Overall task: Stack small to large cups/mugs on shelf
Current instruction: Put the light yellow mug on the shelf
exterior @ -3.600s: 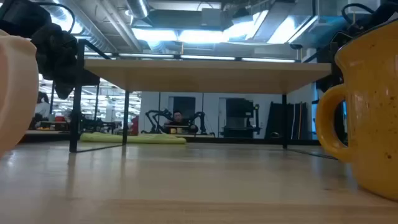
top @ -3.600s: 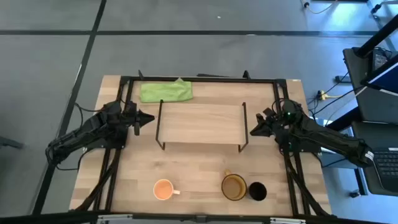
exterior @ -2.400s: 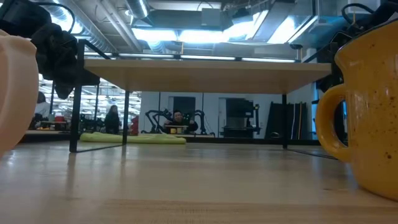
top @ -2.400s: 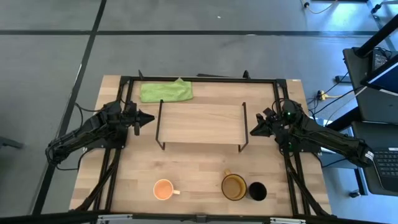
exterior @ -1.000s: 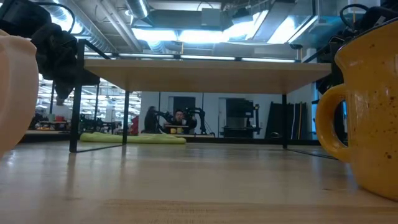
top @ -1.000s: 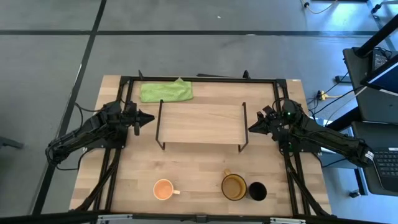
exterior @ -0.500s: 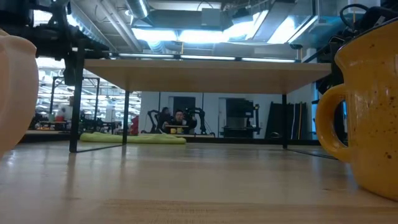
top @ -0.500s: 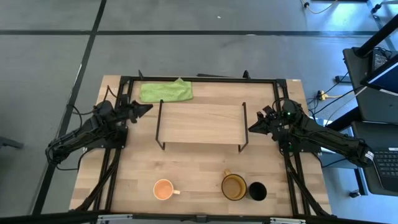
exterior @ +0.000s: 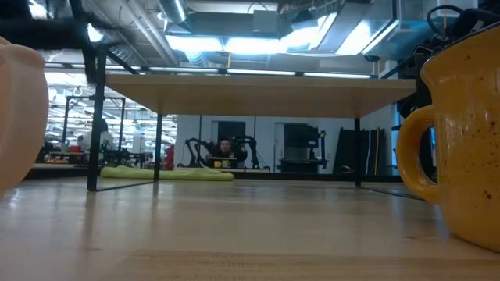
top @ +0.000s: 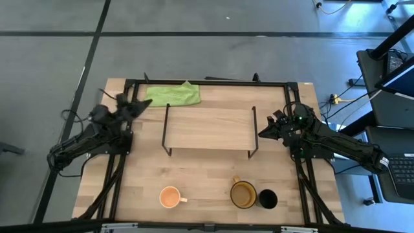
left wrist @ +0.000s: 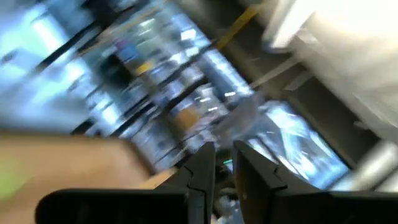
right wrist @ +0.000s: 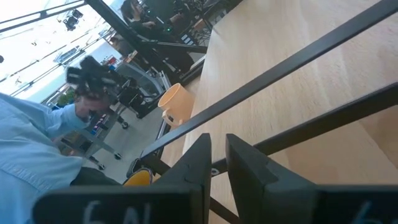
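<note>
The light-orange mug (top: 169,197), the olive-yellow mug (top: 244,193) and the black cup (top: 268,199) stand upright on the tabletop near its front edge. The two mugs also show in the low view, the orange one (exterior: 19,117) and the olive one (exterior: 461,140). The wooden shelf (top: 208,128) stands on its black wire legs mid-table with nothing on it. My left gripper (top: 139,105) is part open and empty, raised near the shelf's far left corner. My right gripper (top: 262,134) is part open and empty beside the shelf's right end.
A green cloth (top: 172,94) lies at the table's far edge behind the shelf. A black frame runs along the table's left, right and far sides. Bare wood lies between the shelf and the cups. A person in blue (right wrist: 31,149) shows beyond the table.
My left gripper has risen and swung toward the table's far left, tipping upward; it has gone up to the low view's top left corner. The cups and the shelf have not moved.
</note>
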